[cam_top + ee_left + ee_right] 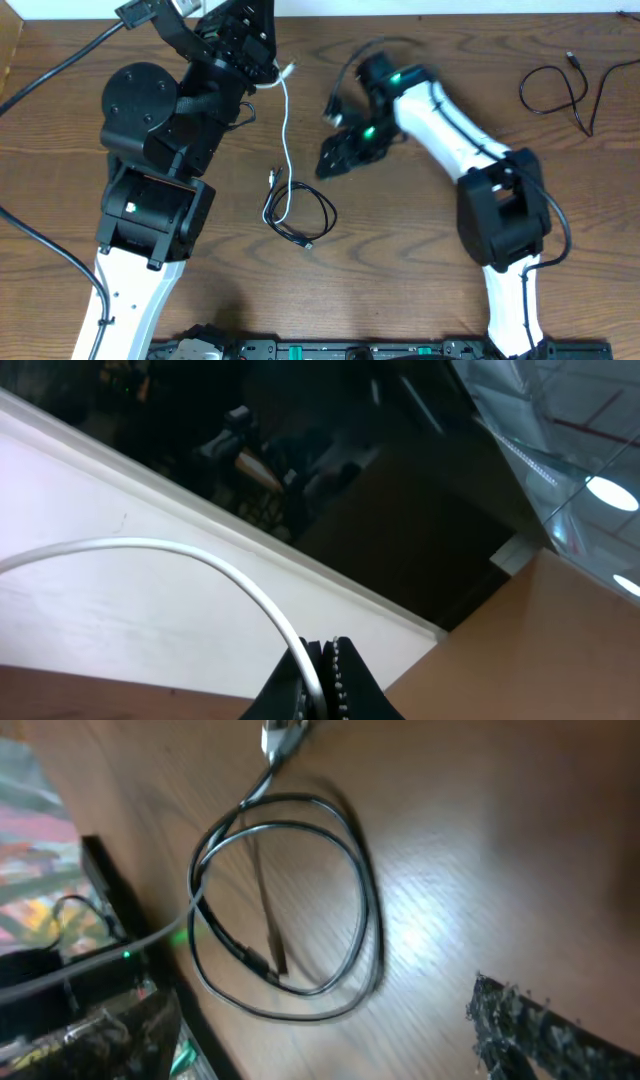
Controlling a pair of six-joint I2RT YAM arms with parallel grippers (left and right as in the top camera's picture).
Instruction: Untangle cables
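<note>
White cable [286, 130] is pinched at its top end by the left end effector [272, 68], raised over the far side of the desk [420, 260]. Left wrist view: fingers [340, 680] pressed together on the cord, which arcs up and away to the left [200, 555] against a pale wall. From that grip it runs toward the near edge and its lower end curls into a small loop on the wood. Black cable [305, 212] lies flat on the desk, centre, coiled in roughly 2 turns, with 1 plug end poking out at the near-right of the coil. The white loop overlaps the left side of that coil, so the 2 cords are not separated; which strand is on top at the crossing, cannot tell. Right end effector [340, 155] hovers just beyond and right of the coil, clear of both cords. Right wrist view looks down on the black coil [372, 920]; both fingers show, at the lower left and lower right corners with nothing against them, so the jaws read as spread and empty. Loose black lead [555, 90] sits far right on the desk, well apart from everything. Black equipment bar [350, 350] runs along the near edge, green light visible in the wrist view.
</note>
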